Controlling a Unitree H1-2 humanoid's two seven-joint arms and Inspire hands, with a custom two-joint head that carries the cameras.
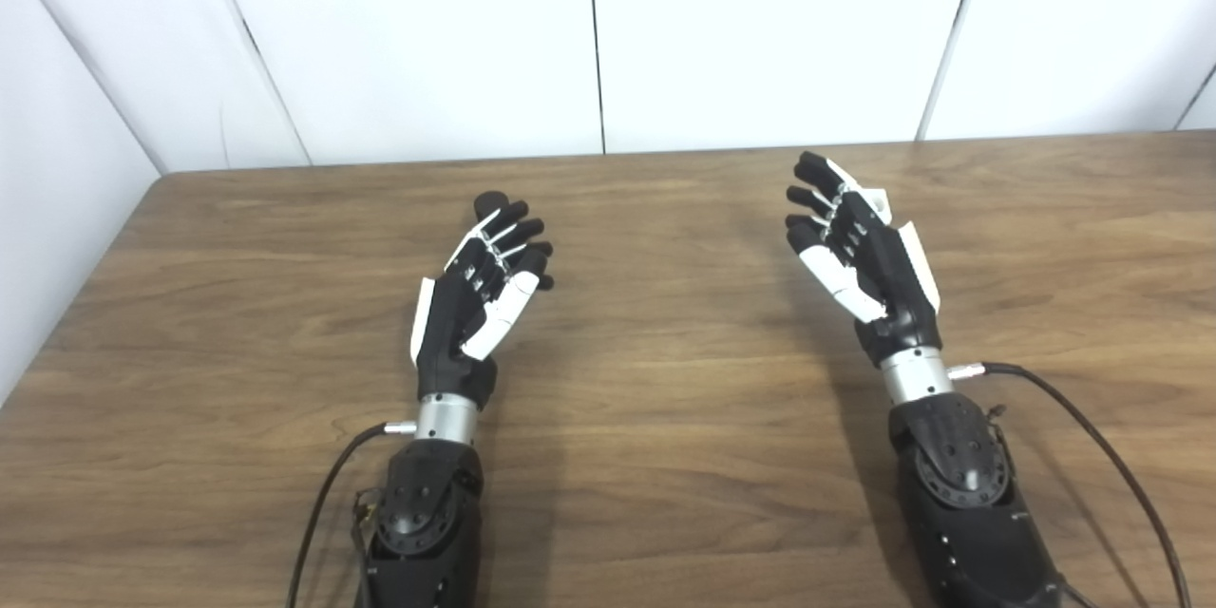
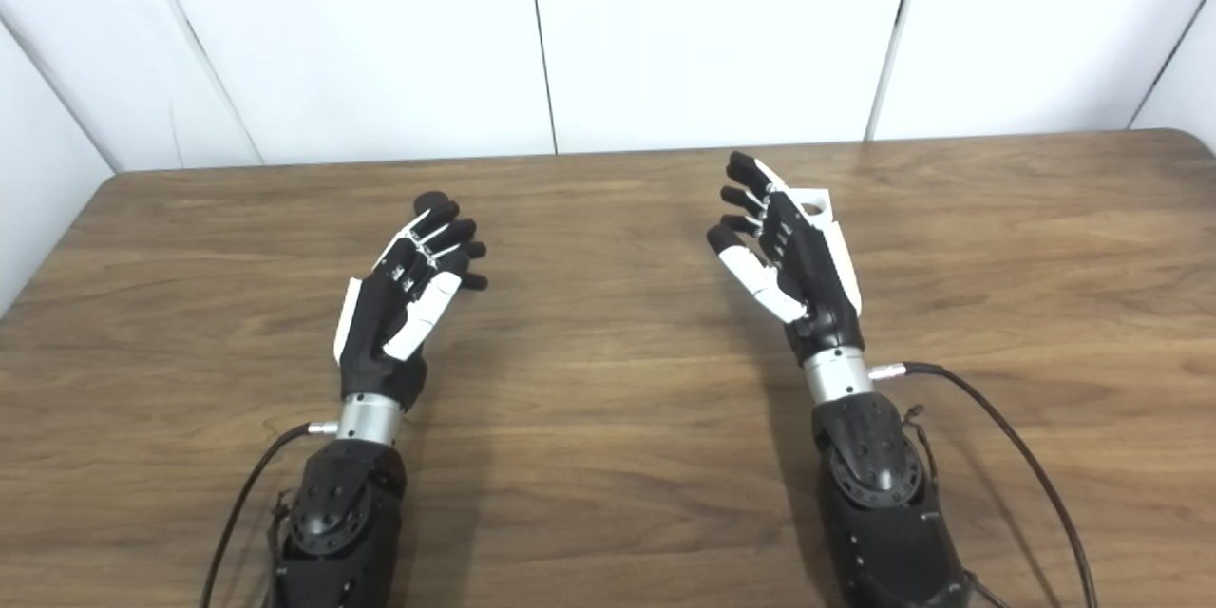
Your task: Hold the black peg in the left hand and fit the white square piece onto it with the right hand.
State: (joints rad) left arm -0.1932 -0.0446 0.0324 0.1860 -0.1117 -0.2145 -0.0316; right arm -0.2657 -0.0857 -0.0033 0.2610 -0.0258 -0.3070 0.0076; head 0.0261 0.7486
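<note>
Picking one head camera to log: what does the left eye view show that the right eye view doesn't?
Only the left eye view: a wider strip of side wall left of the table. Only the right eye view: the table's rounded right corner and the hole in the white square piece. Both: the open left hand, open right hand, black peg tip past the left fingers.

You've got a brown wood-grain table (image 1: 665, 456). On it, a black peg (image 1: 489, 203) far left of centre and a white square piece (image 2: 817, 203) further right.
</note>
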